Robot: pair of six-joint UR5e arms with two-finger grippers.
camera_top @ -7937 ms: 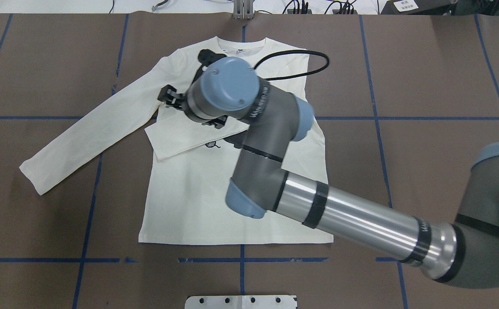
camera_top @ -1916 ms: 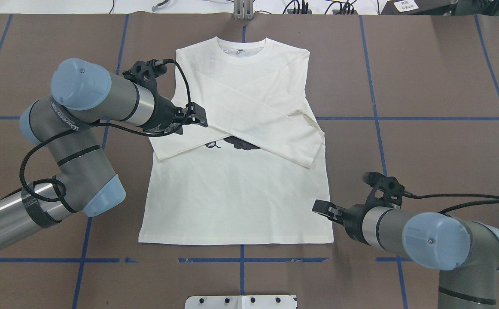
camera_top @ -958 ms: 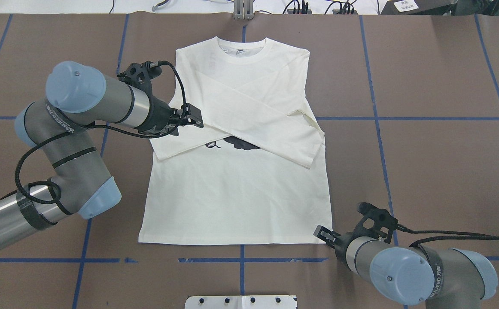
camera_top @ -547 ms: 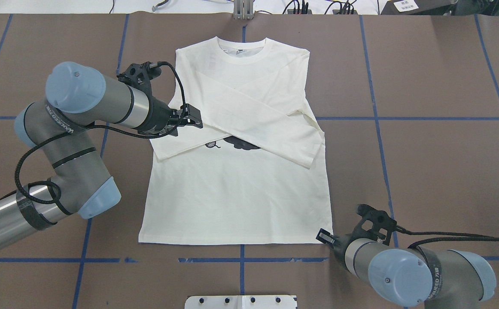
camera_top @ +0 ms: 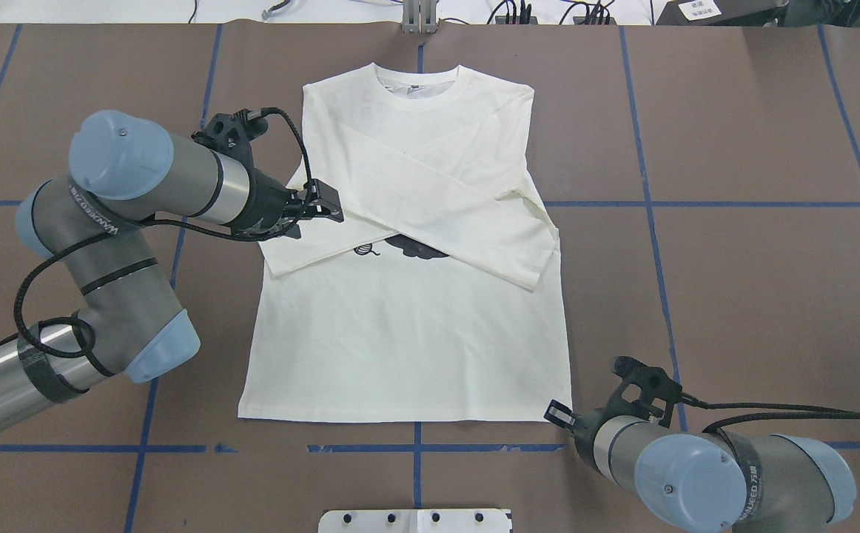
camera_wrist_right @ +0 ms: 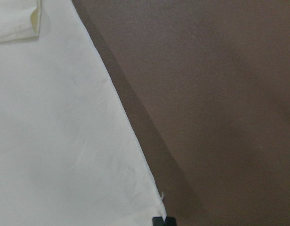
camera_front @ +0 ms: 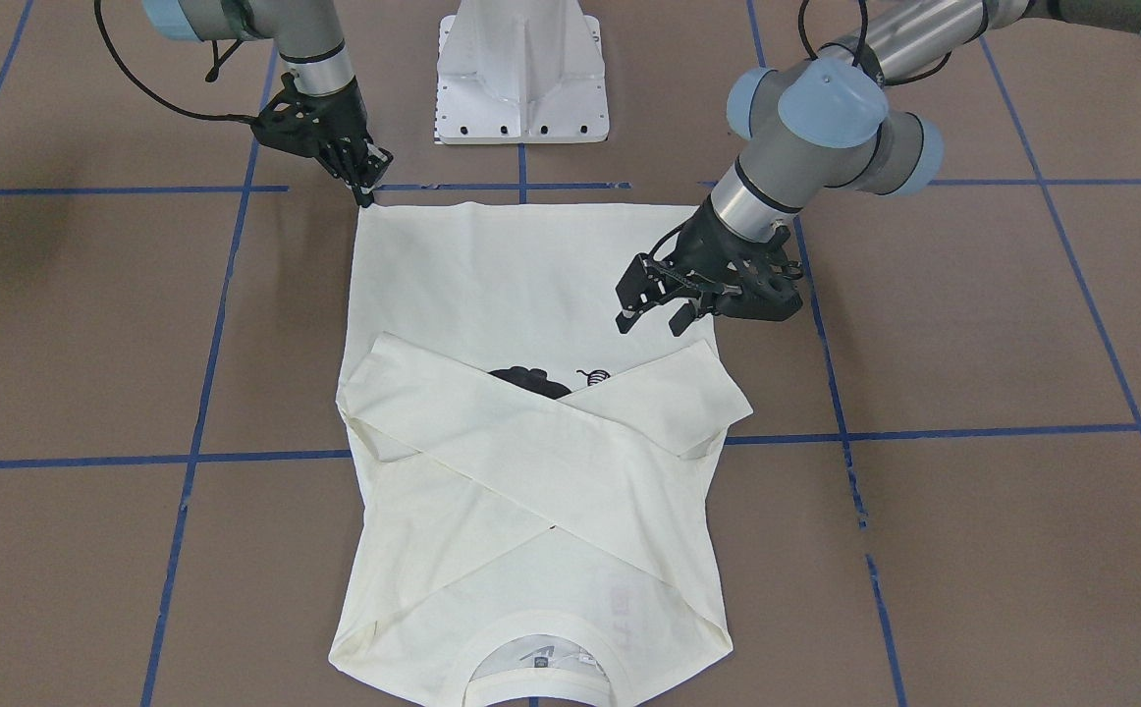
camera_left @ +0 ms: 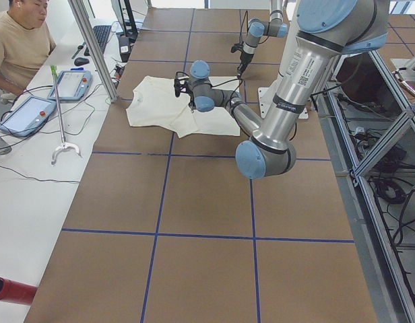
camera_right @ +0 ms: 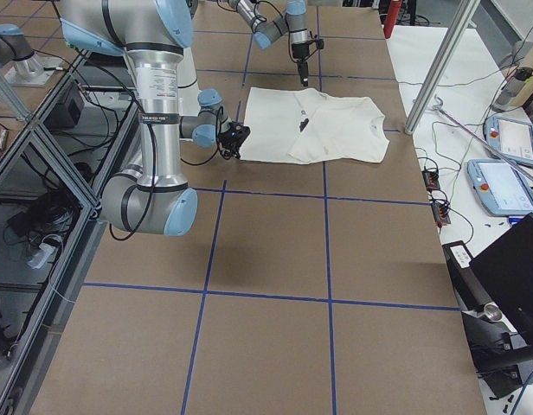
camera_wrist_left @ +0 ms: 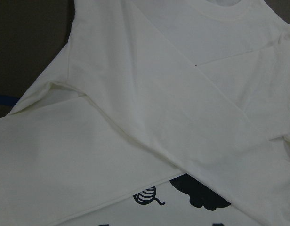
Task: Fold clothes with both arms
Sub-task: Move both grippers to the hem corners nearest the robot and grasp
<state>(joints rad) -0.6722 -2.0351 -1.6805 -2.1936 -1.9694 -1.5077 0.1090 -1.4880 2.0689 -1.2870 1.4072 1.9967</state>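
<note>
While both sleeves already lie crossed on the shirt, flat on the table, the body folds remain: the left gripper hovers open at its 10 o'clock edge and the right gripper, now shut, is at the 5 o'clock hem corner.

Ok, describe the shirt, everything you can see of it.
The shirt is cream-white, soft knit by its look, long-sleeved, with a ribbed round collar. It lies flat on the brown table, collar away from the robot, hem toward it. Both sleeves are folded across the chest in an X, half covering a black print. The right tool is at the hem's right corner; contact is unclear. The left tool hangs open over its left edge.
</note>
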